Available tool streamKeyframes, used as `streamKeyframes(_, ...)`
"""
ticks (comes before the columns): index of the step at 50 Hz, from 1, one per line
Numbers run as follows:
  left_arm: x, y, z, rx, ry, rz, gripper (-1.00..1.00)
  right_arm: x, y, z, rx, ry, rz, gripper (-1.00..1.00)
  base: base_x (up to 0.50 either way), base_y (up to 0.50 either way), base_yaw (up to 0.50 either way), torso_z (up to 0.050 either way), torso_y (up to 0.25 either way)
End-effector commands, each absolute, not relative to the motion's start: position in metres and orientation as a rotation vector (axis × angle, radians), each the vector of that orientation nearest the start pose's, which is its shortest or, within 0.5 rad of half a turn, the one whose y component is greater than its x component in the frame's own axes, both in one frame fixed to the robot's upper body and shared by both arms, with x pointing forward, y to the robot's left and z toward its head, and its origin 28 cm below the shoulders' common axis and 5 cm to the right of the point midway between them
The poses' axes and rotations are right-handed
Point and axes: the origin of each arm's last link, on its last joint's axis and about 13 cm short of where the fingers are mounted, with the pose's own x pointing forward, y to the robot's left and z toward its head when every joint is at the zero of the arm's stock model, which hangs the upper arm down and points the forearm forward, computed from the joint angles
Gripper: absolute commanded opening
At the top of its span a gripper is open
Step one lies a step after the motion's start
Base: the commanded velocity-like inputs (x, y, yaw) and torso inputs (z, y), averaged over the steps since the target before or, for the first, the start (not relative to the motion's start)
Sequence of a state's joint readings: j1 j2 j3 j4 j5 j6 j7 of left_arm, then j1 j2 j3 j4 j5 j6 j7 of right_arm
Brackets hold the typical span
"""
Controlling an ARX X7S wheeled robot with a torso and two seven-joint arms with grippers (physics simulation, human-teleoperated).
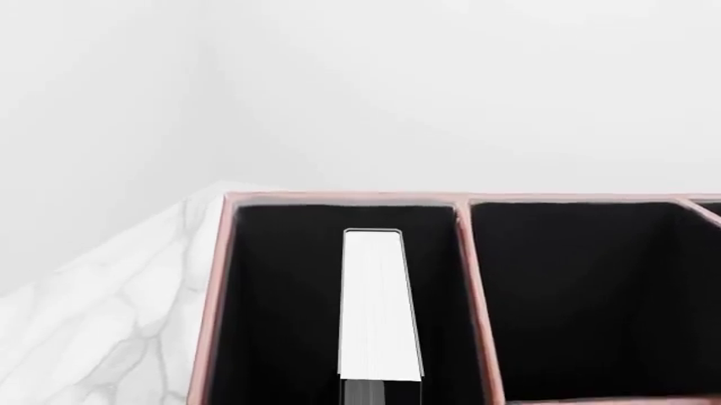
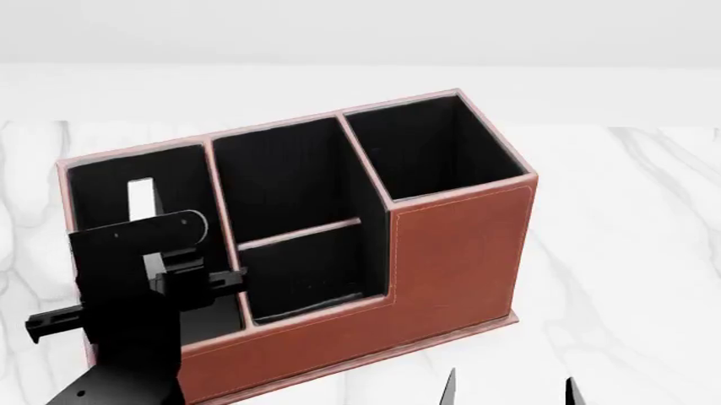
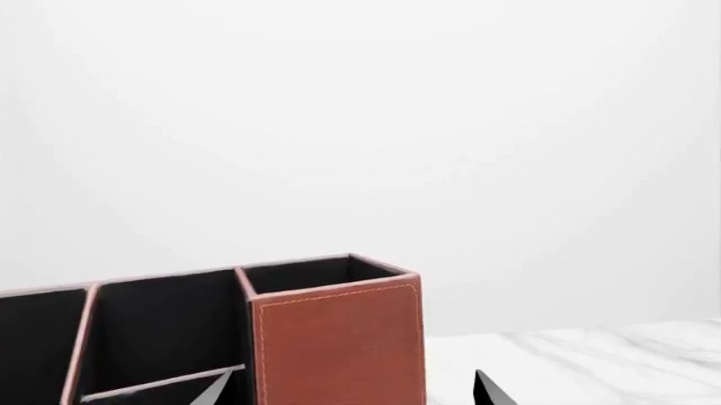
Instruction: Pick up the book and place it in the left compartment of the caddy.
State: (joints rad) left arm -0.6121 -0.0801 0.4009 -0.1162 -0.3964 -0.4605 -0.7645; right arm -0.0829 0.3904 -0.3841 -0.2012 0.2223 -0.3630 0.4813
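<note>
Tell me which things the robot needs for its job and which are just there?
Needed:
the book, white page edges showing, inside the left compartment
the caddy
the left gripper, hidden in the head view behind its arm

Just there:
the right gripper, open and empty
the marble table
the caddy's middle bay with the crossbar and the taller bay

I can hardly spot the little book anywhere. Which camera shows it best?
The left wrist view: the book stands on edge inside the left compartment, white pages filling the frame's middle. The head view shows only a white sliver behind the left arm. The right wrist view misses it.
</note>
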Motion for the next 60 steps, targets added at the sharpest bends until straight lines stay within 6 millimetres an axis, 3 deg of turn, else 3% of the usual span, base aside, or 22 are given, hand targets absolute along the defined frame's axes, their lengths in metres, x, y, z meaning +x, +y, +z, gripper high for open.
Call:
streamKeyframes(1, 0.321, 0.140, 0.117, -0.018, 0.036, 0.331, -1.00, 0.179, -0.100, 0.051, 0.056, -0.343, -0.034, 1.00, 0.00, 0.00, 0.00, 0.000, 0.000)
streamKeyframes(26, 0.329, 0.134, 0.113, -0.054, 0.004, 0.441, -1.00, 0.179, -0.100, 0.050, 0.051, -0.336, -0.030, 1.00, 0.00, 0.00, 0.00, 0.000, 0.002)
streamKeyframes(50, 0.337, 0.129, 0.107, -0.086, 0.024, 0.413, -1.00, 0.179, -0.099, 0.048, 0.050, -0.333, -0.028, 1.00, 0.00, 0.00, 0.00, 0.000, 0.002)
streamKeyframes(60, 0.342, 0.130, 0.096, -0.075, 0.043, 0.395, -1.00, 0.180, -0.099, 0.048, 0.057, -0.321, -0.015, 1.00, 0.00, 0.00, 0.00, 0.000, 0.001)
